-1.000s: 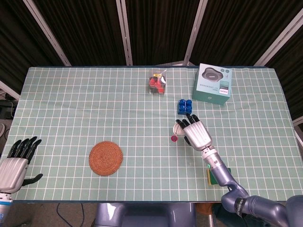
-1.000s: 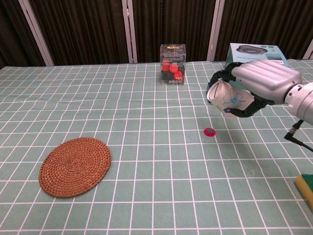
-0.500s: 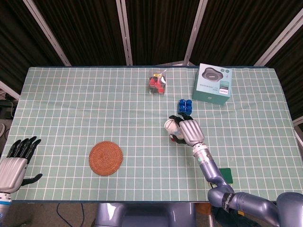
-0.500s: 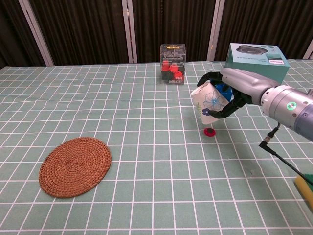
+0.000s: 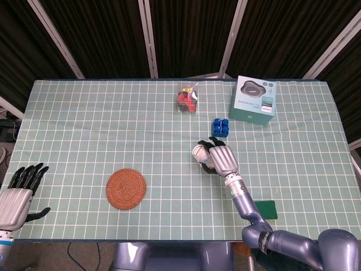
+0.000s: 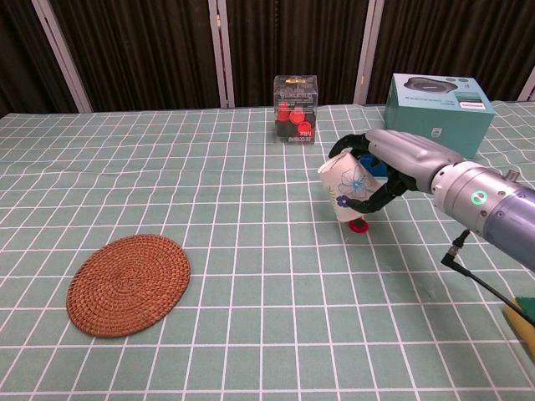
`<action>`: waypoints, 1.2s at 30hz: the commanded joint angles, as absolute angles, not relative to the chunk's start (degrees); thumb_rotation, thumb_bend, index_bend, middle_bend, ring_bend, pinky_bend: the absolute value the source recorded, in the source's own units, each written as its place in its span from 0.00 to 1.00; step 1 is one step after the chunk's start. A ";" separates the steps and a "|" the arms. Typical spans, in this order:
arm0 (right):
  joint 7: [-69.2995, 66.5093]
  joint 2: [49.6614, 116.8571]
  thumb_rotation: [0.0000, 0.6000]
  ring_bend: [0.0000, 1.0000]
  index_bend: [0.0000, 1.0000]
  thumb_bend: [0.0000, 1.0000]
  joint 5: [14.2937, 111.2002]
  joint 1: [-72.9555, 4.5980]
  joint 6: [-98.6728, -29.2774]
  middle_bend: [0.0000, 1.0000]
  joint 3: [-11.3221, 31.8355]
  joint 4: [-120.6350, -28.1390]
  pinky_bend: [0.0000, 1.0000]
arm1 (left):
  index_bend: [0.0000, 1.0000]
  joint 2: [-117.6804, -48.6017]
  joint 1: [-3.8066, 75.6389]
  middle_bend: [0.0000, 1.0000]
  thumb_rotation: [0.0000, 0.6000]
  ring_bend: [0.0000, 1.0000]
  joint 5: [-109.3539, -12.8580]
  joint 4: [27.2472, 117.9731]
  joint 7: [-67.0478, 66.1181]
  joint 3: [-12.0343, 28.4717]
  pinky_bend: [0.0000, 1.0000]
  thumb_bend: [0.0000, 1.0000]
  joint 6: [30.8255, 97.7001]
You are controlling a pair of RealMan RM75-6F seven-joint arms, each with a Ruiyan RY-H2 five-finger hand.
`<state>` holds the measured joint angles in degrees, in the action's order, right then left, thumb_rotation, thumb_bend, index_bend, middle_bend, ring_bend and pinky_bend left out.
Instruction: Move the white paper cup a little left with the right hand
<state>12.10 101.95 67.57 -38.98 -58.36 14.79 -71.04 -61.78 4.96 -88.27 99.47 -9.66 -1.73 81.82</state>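
My right hand [image 6: 393, 163] grips the white paper cup [image 6: 344, 188], which bears a blue flower print and hangs tilted just above the table. In the head view the same right hand [image 5: 221, 158] covers most of the cup [image 5: 199, 152], whose rim shows at its left. A small red cap [image 6: 359, 226] lies on the cloth right under the cup. My left hand [image 5: 21, 192] rests open at the near left corner, far from the cup, with nothing in it.
A round woven coaster [image 5: 126, 188] lies front left. A clear box of red pieces [image 5: 187, 98] stands at the back, a blue block [image 5: 220, 127] just behind the cup, a teal carton [image 5: 255, 100] back right. A green sponge [image 5: 267, 209] sits near the front edge.
My right hand has carried the cup to the left and lower, from right of the red cap to just over it. The blue block is uncovered. The left hand has not moved.
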 commanded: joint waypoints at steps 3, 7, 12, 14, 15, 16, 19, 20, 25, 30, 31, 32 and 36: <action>10.52 102.13 1.00 0.12 0.25 0.27 67.69 -38.57 -58.46 0.34 14.42 -70.56 0.23 | 0.00 -61.87 5.12 0.00 1.00 0.00 -88.02 99.37 -9.69 -1.67 0.00 0.00 81.50; 10.12 101.99 1.00 0.12 0.25 0.27 67.72 -38.33 -58.34 0.33 14.07 -70.44 0.23 | 0.00 -61.91 5.08 0.00 1.00 0.00 -88.10 99.43 -9.87 -1.71 0.00 0.00 81.59; 8.97 101.19 1.00 0.12 0.14 0.26 68.25 -37.93 -57.89 0.21 13.34 -71.21 0.21 | 0.00 -61.99 4.99 0.00 1.00 0.00 -88.21 99.54 -10.10 -1.79 0.00 0.00 81.72; 8.63 100.77 1.00 0.11 0.11 0.25 68.47 -37.68 -57.85 0.18 13.01 -71.66 0.21 | 0.00 -61.99 5.00 0.00 1.00 0.00 -88.20 99.54 -10.11 -1.80 0.00 0.00 81.68; 8.46 100.56 1.00 0.10 0.10 0.25 68.64 -37.53 -57.92 0.17 12.84 -71.92 0.21 | 0.00 -61.97 5.01 0.00 1.00 0.00 -88.21 99.56 -10.10 -1.80 0.00 0.00 81.68; 8.24 100.27 1.00 0.10 0.10 0.25 68.90 -37.33 -57.99 0.16 12.57 -72.24 0.21 | 0.00 -61.96 5.02 0.00 1.00 0.00 -88.21 99.57 -10.09 -1.80 0.00 0.00 81.67; 8.05 99.52 1.00 0.09 0.08 0.25 69.46 -36.84 -58.20 0.15 11.86 -72.95 0.20 | 0.00 -61.93 5.01 0.00 1.00 0.00 -88.22 99.56 -10.01 -1.80 0.00 0.00 81.71; 7.97 99.26 1.00 0.09 0.08 0.25 69.62 -36.67 -58.23 0.15 11.64 -73.23 0.20 | 0.00 -61.93 5.01 0.00 1.00 0.00 -88.24 99.58 -9.98 -1.80 0.00 0.00 81.71; 7.81 97.62 1.00 0.09 0.07 0.24 70.34 -35.67 -58.37 0.15 10.33 -75.55 0.20 | 0.00 -61.87 4.96 0.00 1.00 0.00 -88.55 99.68 -9.95 -1.92 0.00 0.00 81.86; 8.56 96.17 1.00 0.08 0.06 0.24 71.30 -34.76 -59.11 0.14 9.07 -78.18 0.20 | 0.00 -61.78 4.82 0.00 1.00 0.00 -88.91 99.88 -10.00 -2.06 0.00 0.00 82.16; 8.91 95.89 1.00 0.08 0.05 0.24 71.52 -34.54 -59.46 0.13 8.85 -78.75 0.20 | 0.00 -61.74 4.77 0.00 1.00 0.00 -88.99 99.96 -10.00 -2.11 0.00 0.00 82.24; 9.36 95.68 1.00 0.07 0.03 0.24 71.65 -34.38 -59.76 0.11 8.70 -79.16 0.19 | 0.00 -61.69 4.72 0.00 1.00 0.00 -89.07 100.04 -10.04 -2.15 0.00 0.00 82.33; 10.62 94.99 1.00 0.00 0.00 0.24 70.82 -33.85 -60.21 0.00 8.78 -80.65 0.12 | 0.00 -61.41 4.51 0.00 1.00 0.00 -89.49 100.37 -9.85 -2.30 0.00 0.00 82.74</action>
<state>10.30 95.29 71.12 -34.08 -60.03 8.76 -80.23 -61.47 4.55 -89.42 100.32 -9.91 -2.27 82.67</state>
